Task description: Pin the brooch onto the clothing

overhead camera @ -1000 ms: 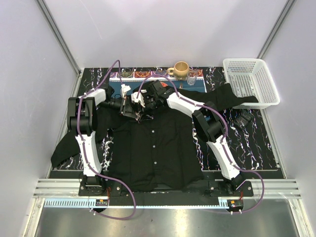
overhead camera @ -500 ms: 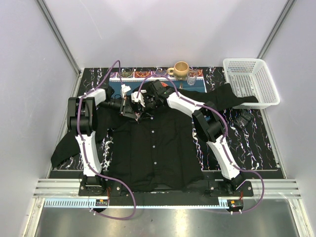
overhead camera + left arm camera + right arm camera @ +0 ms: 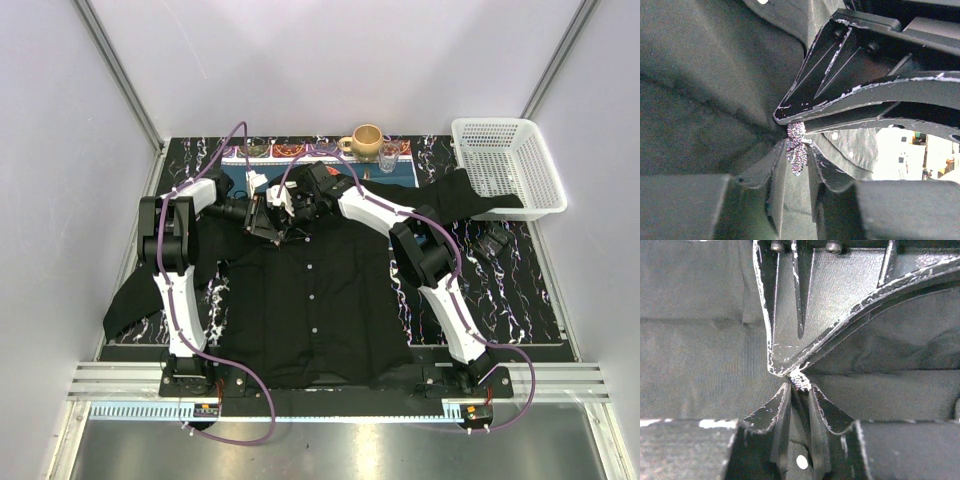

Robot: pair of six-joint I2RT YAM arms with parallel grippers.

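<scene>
The left gripper (image 3: pixel 796 146) is shown in its own wrist view with its two black fingers narrowly apart. The small, glittering, whitish-violet beaded brooch (image 3: pixel 796 149) lies between their tips. Whether those tips press on it cannot be told.

In the same view the right gripper (image 3: pixel 800 388) enters from the upper right, and the upper end of the brooch is seen nipped at its point. This is supported by the right wrist view: the two right fingertips are drawn together on the ornament, of which only a small whitish speck is exposed there. The left gripper's scuffed tip is seen touching the same spot from above.

Both wrist views are filled by the black, collared, button-up fabric shirt (image 3: pixel 310 300). One small round white button (image 3: pixel 801 461) is visible between the right fingers.

The brooch cannot be made out in the top view. There, both grippers are seen meeting at the upper chest of the shirt, which is spread flat on the black marbled tabletop (image 3: pixel 500 290). One sleeve reaches the white perforated plastic basket (image 3: pixel 505 165). A tan ceramic mug (image 3: pixel 366 140) stands at the far edge.
</scene>
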